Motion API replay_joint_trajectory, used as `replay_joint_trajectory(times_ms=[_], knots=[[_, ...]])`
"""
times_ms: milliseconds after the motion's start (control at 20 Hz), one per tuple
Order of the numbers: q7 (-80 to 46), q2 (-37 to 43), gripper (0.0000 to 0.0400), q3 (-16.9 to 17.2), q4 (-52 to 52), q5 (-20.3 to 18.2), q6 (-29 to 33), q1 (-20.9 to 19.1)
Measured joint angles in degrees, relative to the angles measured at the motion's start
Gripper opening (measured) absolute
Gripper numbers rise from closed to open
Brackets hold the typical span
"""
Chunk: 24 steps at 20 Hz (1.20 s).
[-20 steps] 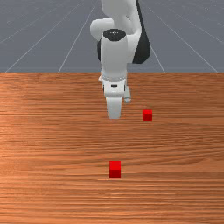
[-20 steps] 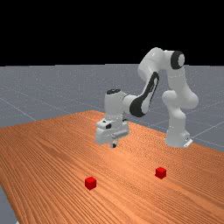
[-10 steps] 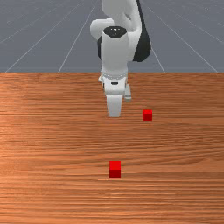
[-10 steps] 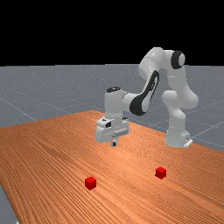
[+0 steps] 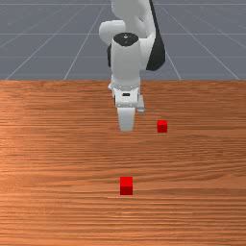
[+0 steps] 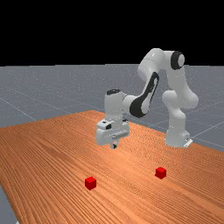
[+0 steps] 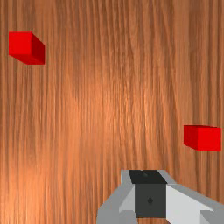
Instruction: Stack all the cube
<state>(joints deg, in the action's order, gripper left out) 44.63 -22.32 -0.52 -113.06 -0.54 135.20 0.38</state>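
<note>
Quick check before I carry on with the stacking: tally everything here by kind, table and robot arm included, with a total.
Red cubes: 2 (the front view's lower cube and upper cube)
Robot arm: 1
Wooden table: 1
Total: 4

You had one cube (image 5: 126,185) and another cube (image 5: 162,126) in the same plain red, darker on their shaded sides. Your table (image 5: 57,168) was orange-brown with streaky, darker wood grain, and your robot arm (image 6: 114,105) was white with black patches, its gripper (image 6: 114,145) pale grey and near-black. You saw a grey floor (image 6: 43,87) with thin pale lines, and a black backdrop (image 6: 87,30).
</note>
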Motion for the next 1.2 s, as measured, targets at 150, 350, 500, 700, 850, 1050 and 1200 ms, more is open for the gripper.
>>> replay_joint_trajectory(times_ms=[150,350,500,700,850,1050,1200], knots=[[0.19,1.21,0.0,-0.04,0.29,-0.24,-1.65,-0.11],[1.37,1.67,0.0,-0.29,0.5,-1.23,-1.96,-0.73],[1.81,0.84,0.0252,-0.09,0.29,-0.01,-0.86,-0.53],[2.08,0.76,0.038,0.36,1.41,-0.2,-3.61,-1.19],[2.67,1.46,0.0396,0.5,4.36,-0.11,-9.05,-1.43],[2.86,9.22,0.0399,0.67,-5.66,-0.19,-5.95,-1.82],[3.75,5.55,0.04,0.37,-4.2,-1.25,-2.74,-2.12]])
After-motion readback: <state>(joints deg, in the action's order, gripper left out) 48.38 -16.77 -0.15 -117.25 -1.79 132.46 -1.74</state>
